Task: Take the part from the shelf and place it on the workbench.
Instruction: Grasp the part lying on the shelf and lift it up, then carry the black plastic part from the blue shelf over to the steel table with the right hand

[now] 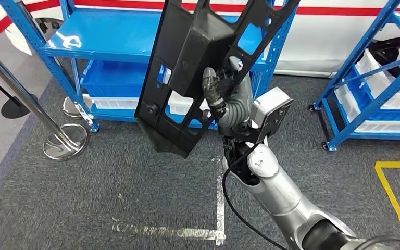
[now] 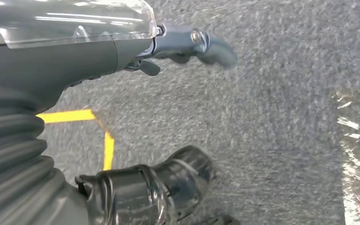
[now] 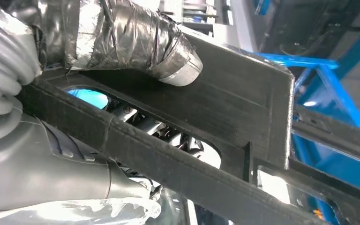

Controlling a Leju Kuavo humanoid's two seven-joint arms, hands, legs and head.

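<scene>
My right hand (image 1: 224, 96) grips the black part (image 1: 198, 62) clear of the blue shelf (image 1: 109, 36); my left hand (image 2: 122, 108) hangs open, so I would keep that grip firm while carrying.

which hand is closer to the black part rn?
Right. The right hand grips the black part, thumb pressed on its face. The left hand hangs over grey carpet, away from the part.

You're looking at an industrial workshop or factory floor. Blue steel shelving racks (image 1: 109, 57) hold white bins (image 1: 380, 78), grey carpet (image 1: 109, 182) carries yellow tape lines (image 1: 393, 195), and a chrome barrier post (image 1: 65, 140) stands beside the rack.
</scene>
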